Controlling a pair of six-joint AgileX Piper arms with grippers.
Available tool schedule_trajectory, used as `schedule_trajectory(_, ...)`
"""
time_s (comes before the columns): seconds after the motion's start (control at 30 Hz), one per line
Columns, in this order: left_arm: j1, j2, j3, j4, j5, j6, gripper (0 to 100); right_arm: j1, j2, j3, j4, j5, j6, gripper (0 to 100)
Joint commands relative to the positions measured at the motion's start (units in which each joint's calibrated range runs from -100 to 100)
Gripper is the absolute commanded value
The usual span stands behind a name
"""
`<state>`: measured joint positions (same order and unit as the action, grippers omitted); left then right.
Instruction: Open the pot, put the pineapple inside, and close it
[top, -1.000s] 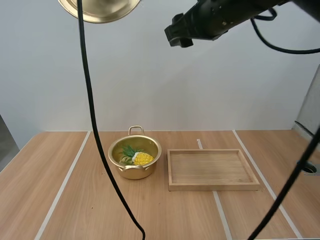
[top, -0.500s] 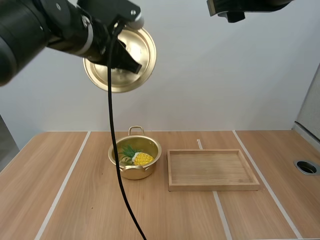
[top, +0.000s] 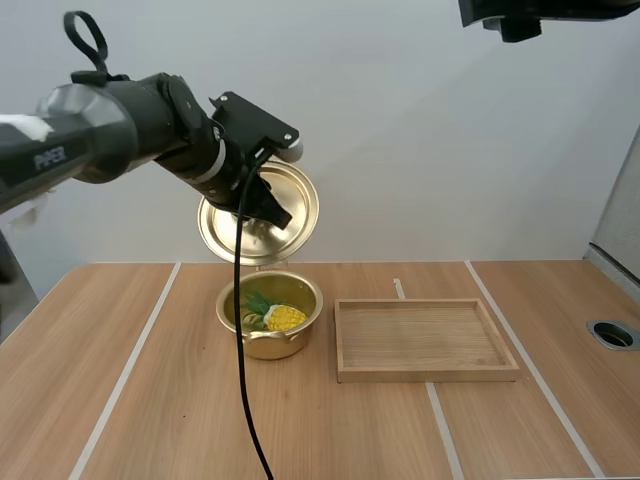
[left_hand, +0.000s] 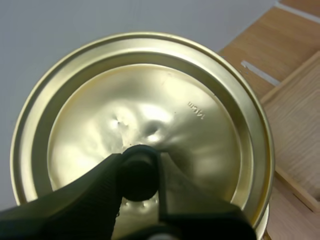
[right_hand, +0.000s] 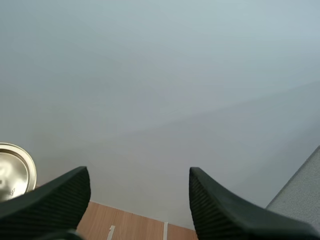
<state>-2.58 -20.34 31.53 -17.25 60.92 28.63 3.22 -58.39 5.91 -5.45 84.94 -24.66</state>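
Observation:
A golden pot (top: 269, 316) stands open on the table left of centre, with a yellow pineapple (top: 283, 317) and its green leaves inside. Just above it, tilted, hangs the golden lid (top: 259, 214) (left_hand: 145, 125) (right_hand: 15, 172). My left gripper (top: 266, 207) (left_hand: 138, 172) is shut on the lid's black knob (left_hand: 137, 171). High in the air at the right, part of my right arm (top: 530, 12) reaches in. My right gripper (right_hand: 139, 200) stands open with nothing between its fingers, facing the wall.
A shallow wooden tray (top: 427, 338) (left_hand: 300, 125) lies just right of the pot. White lines run across the wooden table (top: 150, 400). A round hole (top: 613, 334) sits at the table's right edge.
My left arm has brought the lid down from the top of the view to just above the pot. The right arm has risen and drawn back to the upper right.

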Motion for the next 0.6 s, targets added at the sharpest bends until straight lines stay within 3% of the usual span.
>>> schedule_trajectory(0.0,-0.03,2.7,0.0,-1.3,2.8,0.1,0,-0.2,-1.2,-0.3,-0.9,1.0,0.1,94)
schedule_trajectory(0.23,-0.03,9.9,0.0,-1.3,11.7,1.1,0,-0.2,-1.2,-0.3,-1.8,1.4,0.1,94)
schedule_trajectory(0.57,-0.03,16.4,-1.3,-1.1,12.6,2.4,0,-0.2,-1.2,-0.3,-1.8,1.9,0.1,94)
